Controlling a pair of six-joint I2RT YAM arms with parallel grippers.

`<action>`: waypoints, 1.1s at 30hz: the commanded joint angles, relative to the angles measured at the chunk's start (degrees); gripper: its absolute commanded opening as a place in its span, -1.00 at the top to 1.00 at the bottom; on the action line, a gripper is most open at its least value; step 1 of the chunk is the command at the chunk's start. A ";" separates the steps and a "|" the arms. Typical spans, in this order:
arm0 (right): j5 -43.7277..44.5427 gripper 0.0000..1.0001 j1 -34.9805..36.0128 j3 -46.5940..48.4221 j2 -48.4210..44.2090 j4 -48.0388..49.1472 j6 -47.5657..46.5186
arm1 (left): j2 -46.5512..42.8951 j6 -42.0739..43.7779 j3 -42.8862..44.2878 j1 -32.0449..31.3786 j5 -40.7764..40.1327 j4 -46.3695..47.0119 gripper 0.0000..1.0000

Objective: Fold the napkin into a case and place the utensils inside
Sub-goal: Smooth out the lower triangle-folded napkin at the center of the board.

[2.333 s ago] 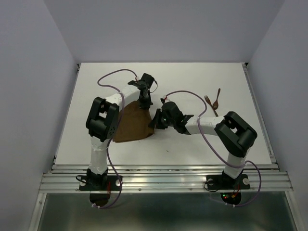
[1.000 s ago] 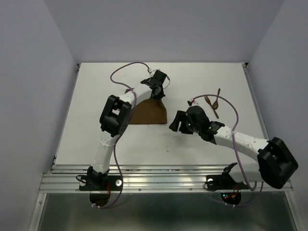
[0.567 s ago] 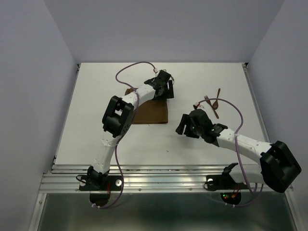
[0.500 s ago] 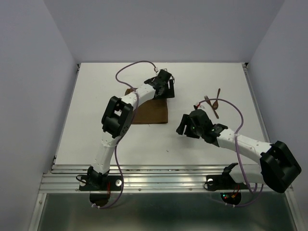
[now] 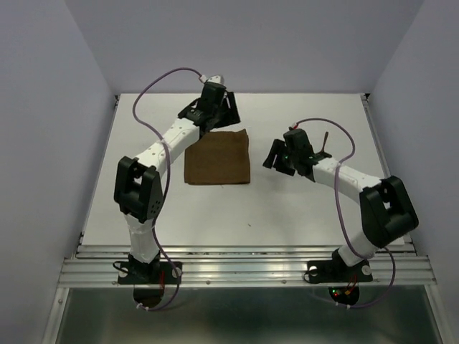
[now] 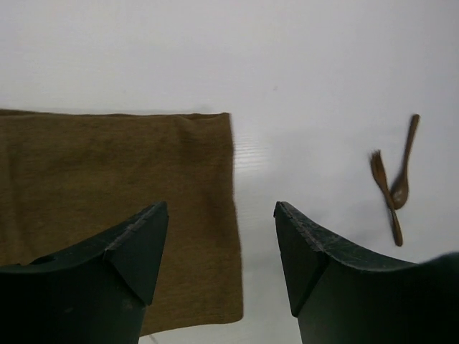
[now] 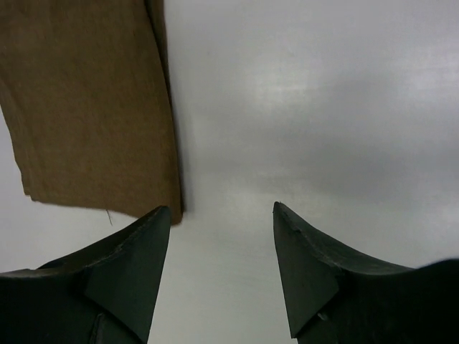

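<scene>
Napkin [image 5: 217, 158] folded at middle of tabletop [image 5: 143, 208], left hand [image 6: 220, 208] open near its far edge, right hand [image 7: 222, 209] open right of it, fork [image 6: 385, 197] and spoon [image 6: 404, 165] toward right edge.

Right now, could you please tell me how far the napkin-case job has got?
Done: the dark brown cloth napkin lies flat as a folded rectangle, not yet a narrow strip. In hand: nothing; the left gripper and right gripper hover open, empty. Left: further folding, then inserting the slim dark brown fork and matching spoon, lying apart from it.
</scene>
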 commanded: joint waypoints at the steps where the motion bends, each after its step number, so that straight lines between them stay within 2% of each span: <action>1: -7.15 -0.32 -3.09 13.57 12.39 3.64 -5.53 | -3.33 -0.30 -8.91 8.40 2.89 0.68 -0.43; 4: -9.09 -0.62 -3.79 25.00 21.89 3.47 -7.82 | -5.79 -0.04 -13.58 13.06 5.18 0.95 -0.46; 8: -11.99 -0.70 -5.21 38.53 33.58 1.54 -8.00 | -9.30 0.67 -17.53 15.80 4.92 0.51 -0.47; 12: -14.80 -0.67 -5.82 51.81 44.22 -1.89 -8.26 | -10.02 1.28 -19.30 17.03 5.09 -0.28 -0.47; 13: -15.24 -0.62 -5.82 55.83 46.00 -2.85 -8.26 | -9.84 1.37 -19.30 17.12 5.00 -0.63 -0.47; 16: -16.39 -0.48 -5.82 59.91 51.09 -3.91 -7.56 | -9.05 1.64 -19.30 17.90 4.65 -1.07 -0.47; 19: -15.43 -0.19 -5.82 60.62 52.17 -3.83 -6.51 | -8.17 1.72 -19.56 18.87 4.92 -0.29 -0.47; 20: -14.81 -0.03 -5.82 60.01 52.17 -3.83 -6.16 | -7.39 1.72 -19.56 19.66 5.09 0.07 -0.47; 22: -14.11 0.13 -5.82 59.22 51.82 -3.74 -5.98 | -5.20 1.99 -18.95 20.80 6.05 1.12 -0.48; 24: -13.32 0.16 -5.82 57.73 51.38 -3.39 -5.72 | -3.35 2.34 -17.99 21.16 7.46 1.74 -0.49; 28: -12.52 0.34 -5.82 55.00 50.24 -2.25 -4.75 | 1.05 2.52 -16.84 21.16 11.15 4.54 -0.61; 31: -12.79 0.57 -5.82 54.56 50.32 -1.98 -4.48 | 3.25 2.25 -17.71 21.16 12.65 6.48 -0.60; 33: -12.44 0.63 -5.82 54.47 50.67 -1.98 -4.48 | 3.87 2.16 -18.15 21.16 12.82 6.92 -0.58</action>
